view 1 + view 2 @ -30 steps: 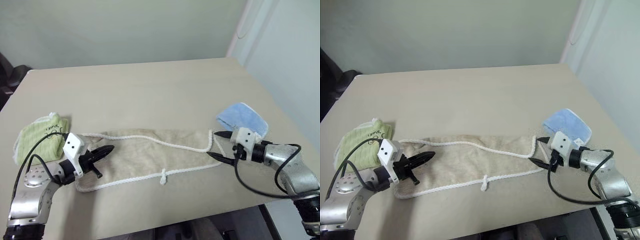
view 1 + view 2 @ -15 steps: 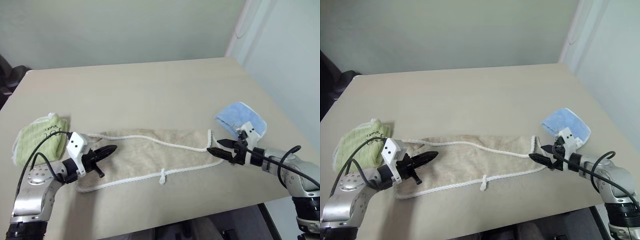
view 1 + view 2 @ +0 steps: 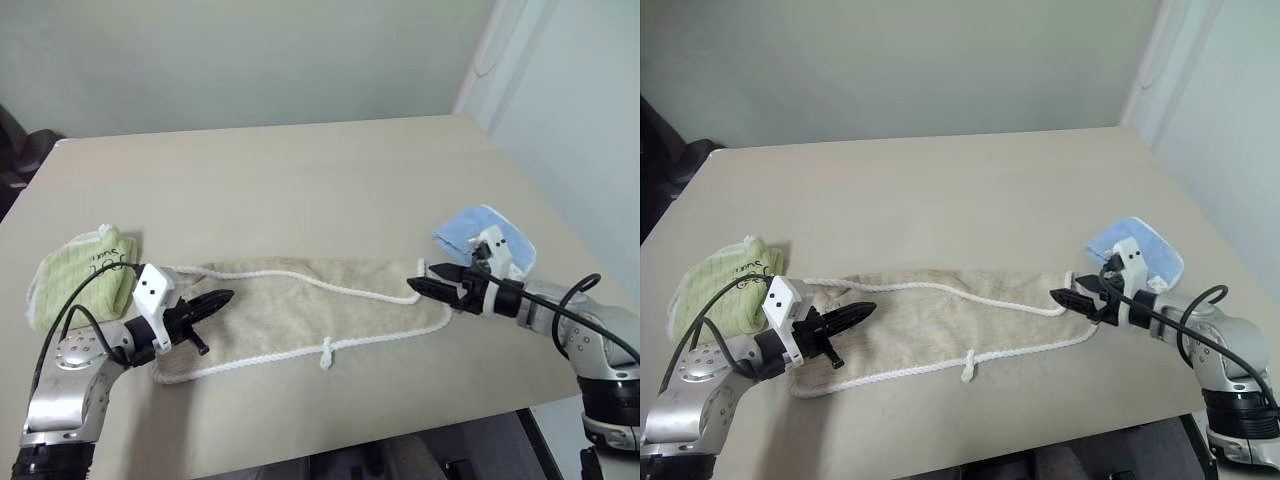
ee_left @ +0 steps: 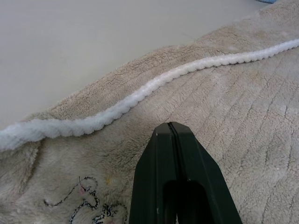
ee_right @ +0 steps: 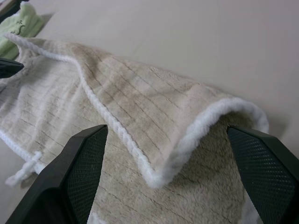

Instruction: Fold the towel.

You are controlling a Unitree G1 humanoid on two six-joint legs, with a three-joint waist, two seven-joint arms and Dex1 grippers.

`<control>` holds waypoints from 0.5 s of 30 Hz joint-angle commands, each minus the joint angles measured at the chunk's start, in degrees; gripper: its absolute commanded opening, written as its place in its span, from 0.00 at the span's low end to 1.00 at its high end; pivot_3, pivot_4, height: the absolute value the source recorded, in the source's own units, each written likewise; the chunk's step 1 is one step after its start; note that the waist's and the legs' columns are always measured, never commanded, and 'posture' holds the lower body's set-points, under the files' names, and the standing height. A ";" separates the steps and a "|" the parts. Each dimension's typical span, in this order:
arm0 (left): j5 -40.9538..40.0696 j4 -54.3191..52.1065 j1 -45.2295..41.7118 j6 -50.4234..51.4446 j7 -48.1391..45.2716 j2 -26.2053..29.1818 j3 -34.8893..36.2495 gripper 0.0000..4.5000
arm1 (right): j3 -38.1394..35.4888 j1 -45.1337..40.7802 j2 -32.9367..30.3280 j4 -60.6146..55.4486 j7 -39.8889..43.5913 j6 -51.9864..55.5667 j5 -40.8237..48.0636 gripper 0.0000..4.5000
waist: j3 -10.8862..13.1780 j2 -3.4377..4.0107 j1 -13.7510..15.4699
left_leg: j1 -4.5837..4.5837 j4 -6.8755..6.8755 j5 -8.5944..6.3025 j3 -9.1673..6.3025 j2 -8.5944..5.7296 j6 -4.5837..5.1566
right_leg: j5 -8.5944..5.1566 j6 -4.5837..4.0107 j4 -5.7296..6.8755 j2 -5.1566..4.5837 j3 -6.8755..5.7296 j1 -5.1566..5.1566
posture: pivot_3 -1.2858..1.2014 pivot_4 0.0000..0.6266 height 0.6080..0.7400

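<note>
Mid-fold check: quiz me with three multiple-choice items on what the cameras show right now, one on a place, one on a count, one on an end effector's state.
1. Where does the small light-blue folded cloth lie?
A. by the right end of the long beige terry towel
B. on top of the towel's middle
C. off the table's far edge

2. How many cloths lie on the tan table?
A. one
B. three
C. five

3. How do the right end effector's fingers stand?
A. shut on the towel
B. shut on nothing
C. wide open, astride the towel's corded corner

Key: 1 A, it lies beside the towel's right end; 2 B, towel, blue cloth and small green folded cloth; 3 C, the right wrist view shows both pads apart.
</note>
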 commanded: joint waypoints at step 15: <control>-0.19 -2.04 -0.11 0.23 0.47 0.71 0.68 0.00 | 13.45 3.97 -13.18 11.31 7.28 -74.06 -41.57 0.96 | -0.01 -0.01 0.03 | 0.01 -0.01 -0.15 -0.03 0.00 -0.23 | 0.03 -0.03 0.01 -0.04 -0.01 -0.03 | 0.52 0.24 1.00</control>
